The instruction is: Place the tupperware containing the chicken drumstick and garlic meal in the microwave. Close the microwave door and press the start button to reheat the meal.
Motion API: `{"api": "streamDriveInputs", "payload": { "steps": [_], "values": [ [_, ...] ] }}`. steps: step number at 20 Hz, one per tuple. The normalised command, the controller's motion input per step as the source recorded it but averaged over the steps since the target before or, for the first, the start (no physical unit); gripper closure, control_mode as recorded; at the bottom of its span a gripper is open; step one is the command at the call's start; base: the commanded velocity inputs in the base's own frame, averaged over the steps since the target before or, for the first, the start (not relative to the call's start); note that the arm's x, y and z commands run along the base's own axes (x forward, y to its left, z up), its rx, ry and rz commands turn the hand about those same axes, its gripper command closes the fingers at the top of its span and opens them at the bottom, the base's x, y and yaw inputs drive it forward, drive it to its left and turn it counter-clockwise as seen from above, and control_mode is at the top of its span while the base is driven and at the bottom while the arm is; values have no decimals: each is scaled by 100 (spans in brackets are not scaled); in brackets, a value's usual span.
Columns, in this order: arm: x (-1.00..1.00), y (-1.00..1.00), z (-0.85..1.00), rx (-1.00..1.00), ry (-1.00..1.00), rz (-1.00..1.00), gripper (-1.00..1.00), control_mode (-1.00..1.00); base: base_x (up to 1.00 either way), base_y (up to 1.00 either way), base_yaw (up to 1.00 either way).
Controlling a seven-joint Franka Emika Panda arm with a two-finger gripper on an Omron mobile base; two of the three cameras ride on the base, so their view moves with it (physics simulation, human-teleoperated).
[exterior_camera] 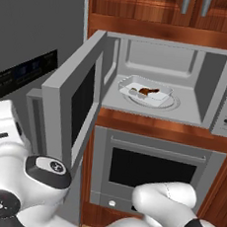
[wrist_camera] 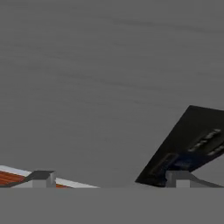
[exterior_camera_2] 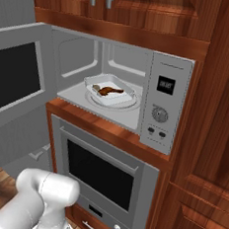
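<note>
Below, oven (exterior_camera: 151, 171), microwave door (exterior_camera: 72, 99) ajar

The arm (exterior_camera: 161, 200) is made of rounded, glossy white segments joined by dark grey rings and round dark end caps with small pale markings, and the gripper (wrist_camera: 109, 178) ends in small grey fingertips (wrist_camera: 41, 177).

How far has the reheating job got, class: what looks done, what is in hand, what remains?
Done: the tupperware with the chicken drumstick sits inside the microwave. In hand: nothing; the gripper is open, empty, facing a grey panel. Left: shut the open microwave door and press start.
</note>
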Motion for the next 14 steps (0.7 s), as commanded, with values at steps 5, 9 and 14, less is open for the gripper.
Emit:
{"api": "streamDriveInputs", "payload": {
  "steps": [5,9,14],
  "values": [
    [-1,-48,0,0,0,-23,-100,-100,0,0,0],
    [-19,-92,1,0,0,-25,-100,-100,0,0,0],
    [-38,-100,1,0,0,-18,-100,-100,0,0,0]
  ]
}}
